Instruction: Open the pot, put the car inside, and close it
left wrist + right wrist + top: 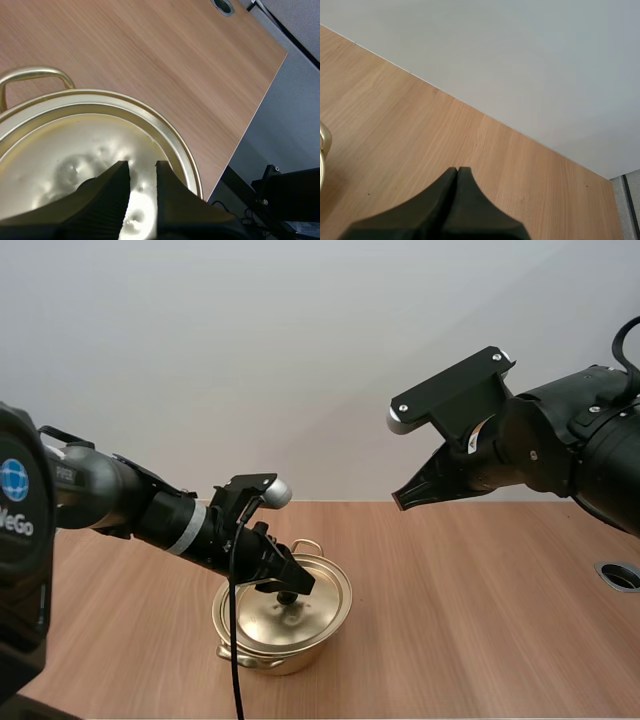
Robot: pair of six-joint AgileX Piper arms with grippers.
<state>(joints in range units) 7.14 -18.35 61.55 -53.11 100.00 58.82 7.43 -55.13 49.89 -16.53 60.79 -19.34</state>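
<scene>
A gold pot (268, 658) stands on the table with its gold lid (305, 628) lying on top, a little askew. The lid's black knob (288, 597) sits just under the tips of my left gripper (298, 585). In the left wrist view the left gripper (142, 167) is open, its fingers a small gap apart over the shiny lid (75, 150), with nothing seen between them. A pot handle (35, 75) shows beyond the lid. My right gripper (400, 500) hangs high above the table, right of the pot, and is shut (457, 170) on nothing.
The wooden table (480, 620) stretches bare to the right of the pot. A round cable hole (620, 575) sits near the table's right edge and also shows as a cable hole (223, 6) in the left wrist view. A grey wall rises behind.
</scene>
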